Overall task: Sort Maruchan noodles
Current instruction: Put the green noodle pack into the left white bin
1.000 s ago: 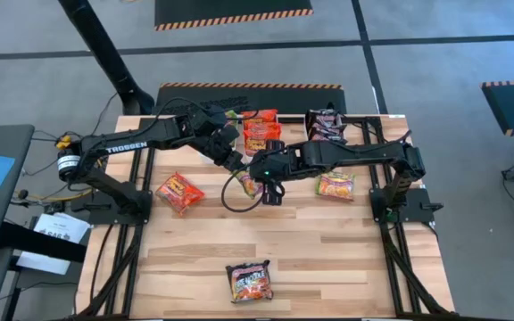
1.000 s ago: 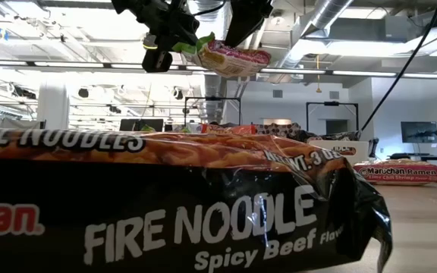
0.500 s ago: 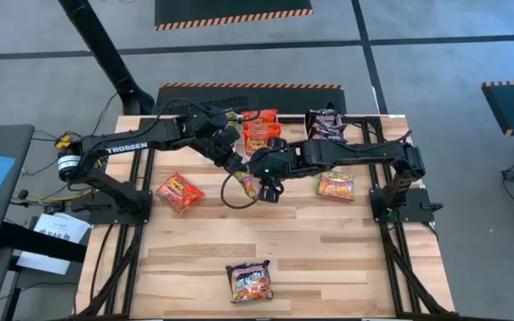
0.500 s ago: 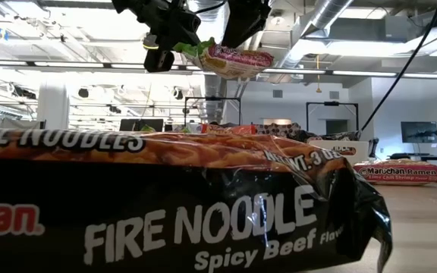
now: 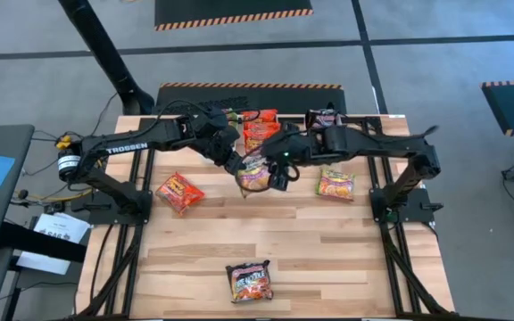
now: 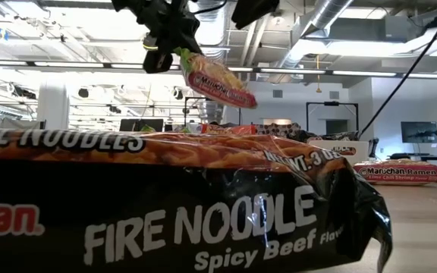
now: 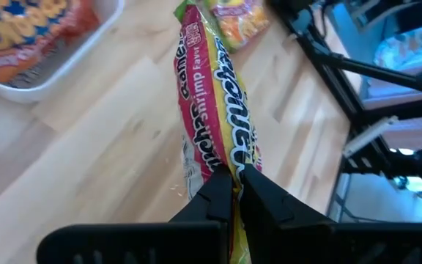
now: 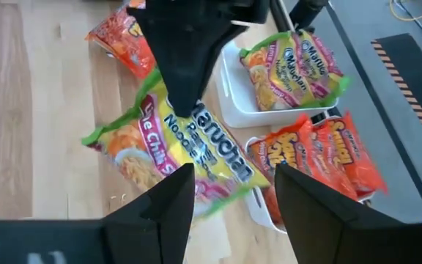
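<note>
High view showed your right gripper (image 5: 279, 169) had let go, jaws spread, and drawn back from the green packet (image 5: 255, 172). The left gripper (image 5: 237, 166) alone pinched it at one edge, hanging tilted above the table (image 5: 328, 250) near the bins (image 8: 233, 103). I'd judge the handover done; binning remained.

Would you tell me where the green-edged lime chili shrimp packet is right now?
In the high view the lime chili shrimp packet hangs above the table's middle, pinched by the left gripper, with the open right gripper just beside it.
</note>
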Robot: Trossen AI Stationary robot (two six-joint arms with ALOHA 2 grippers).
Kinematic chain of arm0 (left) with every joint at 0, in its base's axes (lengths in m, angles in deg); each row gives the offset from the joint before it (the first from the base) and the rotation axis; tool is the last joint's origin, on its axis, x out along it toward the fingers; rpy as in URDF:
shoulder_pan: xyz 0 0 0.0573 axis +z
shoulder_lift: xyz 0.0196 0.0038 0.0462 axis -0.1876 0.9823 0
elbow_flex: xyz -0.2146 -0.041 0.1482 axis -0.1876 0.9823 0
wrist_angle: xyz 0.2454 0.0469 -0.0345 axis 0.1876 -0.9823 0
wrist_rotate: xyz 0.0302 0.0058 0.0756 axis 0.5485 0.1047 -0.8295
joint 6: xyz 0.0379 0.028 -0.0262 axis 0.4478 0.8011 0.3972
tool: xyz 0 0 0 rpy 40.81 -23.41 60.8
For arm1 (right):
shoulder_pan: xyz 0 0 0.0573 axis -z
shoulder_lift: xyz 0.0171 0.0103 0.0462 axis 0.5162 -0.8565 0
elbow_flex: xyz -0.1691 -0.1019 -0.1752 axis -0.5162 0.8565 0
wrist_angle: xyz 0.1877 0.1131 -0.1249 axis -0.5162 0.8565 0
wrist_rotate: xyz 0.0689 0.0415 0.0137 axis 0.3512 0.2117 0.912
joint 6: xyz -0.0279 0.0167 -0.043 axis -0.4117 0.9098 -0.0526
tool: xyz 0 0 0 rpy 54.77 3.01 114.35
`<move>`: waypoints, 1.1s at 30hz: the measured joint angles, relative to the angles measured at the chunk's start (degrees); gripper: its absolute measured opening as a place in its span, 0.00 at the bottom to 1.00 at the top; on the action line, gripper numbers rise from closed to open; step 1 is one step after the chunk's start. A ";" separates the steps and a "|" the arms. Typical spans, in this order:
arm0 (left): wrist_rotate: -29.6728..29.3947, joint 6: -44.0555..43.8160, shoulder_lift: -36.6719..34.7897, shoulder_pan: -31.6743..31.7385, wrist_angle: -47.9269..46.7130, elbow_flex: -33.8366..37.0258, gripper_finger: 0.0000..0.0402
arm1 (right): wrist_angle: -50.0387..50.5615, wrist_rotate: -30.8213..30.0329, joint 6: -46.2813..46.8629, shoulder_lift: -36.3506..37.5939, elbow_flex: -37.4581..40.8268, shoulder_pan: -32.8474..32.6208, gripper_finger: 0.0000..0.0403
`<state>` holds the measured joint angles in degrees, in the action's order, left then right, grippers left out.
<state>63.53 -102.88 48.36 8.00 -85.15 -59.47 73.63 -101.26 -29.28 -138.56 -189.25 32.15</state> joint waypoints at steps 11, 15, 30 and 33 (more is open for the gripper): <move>-11.27 10.71 -0.26 5.00 -9.43 -1.99 0.00 | 3.30 0.37 -4.86 5.65 0.13 3.44 0.53; -16.36 17.33 -0.62 7.50 -14.51 -4.33 0.00 | 4.24 0.45 -6.24 6.80 0.13 5.07 0.53; -27.36 49.83 -0.92 16.78 -20.69 -6.43 0.00 | 5.59 0.50 -7.50 6.65 0.19 10.03 0.53; -26.25 53.90 -0.87 18.18 -20.49 -6.43 0.00 | 5.58 0.51 -7.50 6.61 0.19 10.37 0.53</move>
<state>37.28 -48.98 47.48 26.18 -105.64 -65.90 79.21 -100.75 -36.78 -131.95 -189.06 42.52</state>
